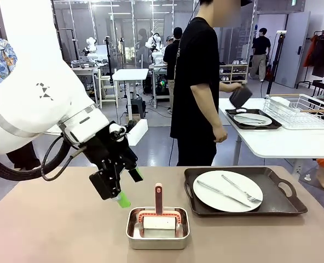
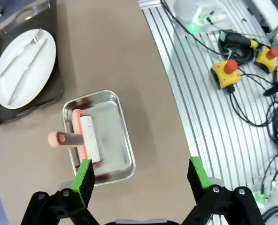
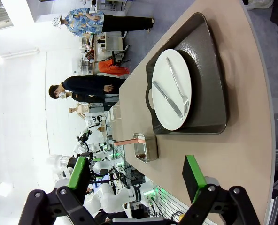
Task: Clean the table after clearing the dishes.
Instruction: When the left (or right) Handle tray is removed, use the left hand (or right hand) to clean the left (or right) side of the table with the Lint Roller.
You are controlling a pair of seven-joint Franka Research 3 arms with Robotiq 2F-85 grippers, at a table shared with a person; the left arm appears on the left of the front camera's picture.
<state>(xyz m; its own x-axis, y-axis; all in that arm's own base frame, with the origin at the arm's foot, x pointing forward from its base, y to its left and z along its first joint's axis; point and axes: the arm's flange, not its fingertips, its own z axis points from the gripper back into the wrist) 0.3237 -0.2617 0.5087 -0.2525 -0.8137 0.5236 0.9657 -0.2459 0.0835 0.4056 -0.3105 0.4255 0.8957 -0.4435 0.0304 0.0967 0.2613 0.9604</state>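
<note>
1 plate (image 1: 227, 190) on its tray (image 1: 291, 209) sits uncleared by the table's (image 1: 52, 230) right edge. Left gripper (image 1: 128, 187) and right gripper (image 3: 136, 169) gape empty; the tray probably needs lifting next.

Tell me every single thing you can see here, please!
taupe-brown rectangular table: one, brown, in front of the robot.
dark rectangular handled tray: one, black, on the right part of that table.
round white plate: one, white, on the tray.
thin silver cutlery: two pieces, silver, lying across the plate.
shiny steel rectangular pan: one, silver, at the near edge, in the middle.
pink-handled scrubber: one, pink and white, in the pan.
white side table: one, white, far right.
second dark tray: one, black, on the side table, with a plate.
white wire rack: one, white, on the side table.
people in black: several, at the far side.
left gripper: black with green pads, open, above the table left of the pan.
right gripper: same colours, open, facing the tray.
</note>
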